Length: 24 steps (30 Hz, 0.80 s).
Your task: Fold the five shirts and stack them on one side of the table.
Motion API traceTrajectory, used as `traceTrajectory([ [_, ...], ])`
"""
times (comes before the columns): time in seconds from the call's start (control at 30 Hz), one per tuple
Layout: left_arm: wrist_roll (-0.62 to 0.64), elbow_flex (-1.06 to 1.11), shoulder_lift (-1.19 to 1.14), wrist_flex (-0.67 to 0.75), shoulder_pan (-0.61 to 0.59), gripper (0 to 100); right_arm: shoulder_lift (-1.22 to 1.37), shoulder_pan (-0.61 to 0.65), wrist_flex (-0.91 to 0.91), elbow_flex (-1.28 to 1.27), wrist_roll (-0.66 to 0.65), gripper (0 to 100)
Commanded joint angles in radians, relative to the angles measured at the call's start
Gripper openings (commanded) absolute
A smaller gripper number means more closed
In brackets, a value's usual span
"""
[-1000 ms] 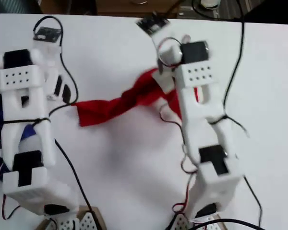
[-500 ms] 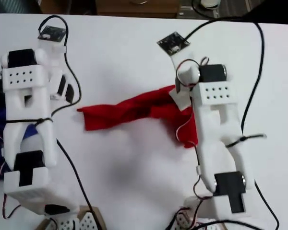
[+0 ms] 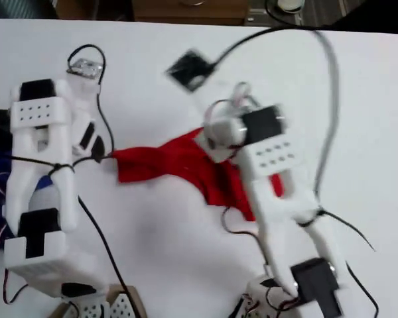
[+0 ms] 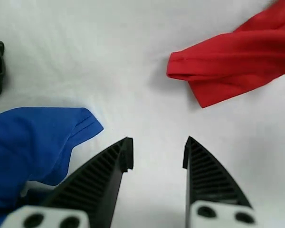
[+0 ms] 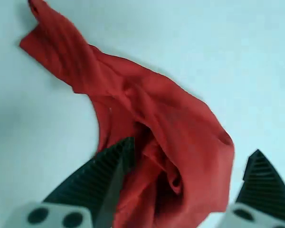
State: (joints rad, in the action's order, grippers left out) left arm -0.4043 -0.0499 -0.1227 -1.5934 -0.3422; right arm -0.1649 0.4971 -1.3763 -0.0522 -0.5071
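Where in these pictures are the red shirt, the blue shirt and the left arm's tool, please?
Red shirt (image 3: pixel 179 162): high view, middle of the bunched cloth.
Blue shirt (image 4: pixel 33 137): left wrist view, broad part behind the sleeve hem.
Left tool (image 4: pixel 157 147): left wrist view, gap midway between its open fingertips.

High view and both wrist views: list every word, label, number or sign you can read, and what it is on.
None readable. The red shirt and blue shirt are plain; the small dark board is too blurred to read.
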Motion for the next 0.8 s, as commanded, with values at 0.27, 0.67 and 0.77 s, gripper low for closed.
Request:
traceTrajectory([
  [0.27,0.071,-0.005,0.054,0.072,-0.391,15,0.326,0.214,0.157,0.002,0.055,36.1],
  [0.67,0.100,0.001,0.054,0.071,-0.523,15,0.512,0.240,0.265,0.002,0.044,36.1],
  [0.77,0.100,0.002,0.054,0.071,-0.523,15,0.556,0.220,0.334,0.003,0.025,36.1],
])
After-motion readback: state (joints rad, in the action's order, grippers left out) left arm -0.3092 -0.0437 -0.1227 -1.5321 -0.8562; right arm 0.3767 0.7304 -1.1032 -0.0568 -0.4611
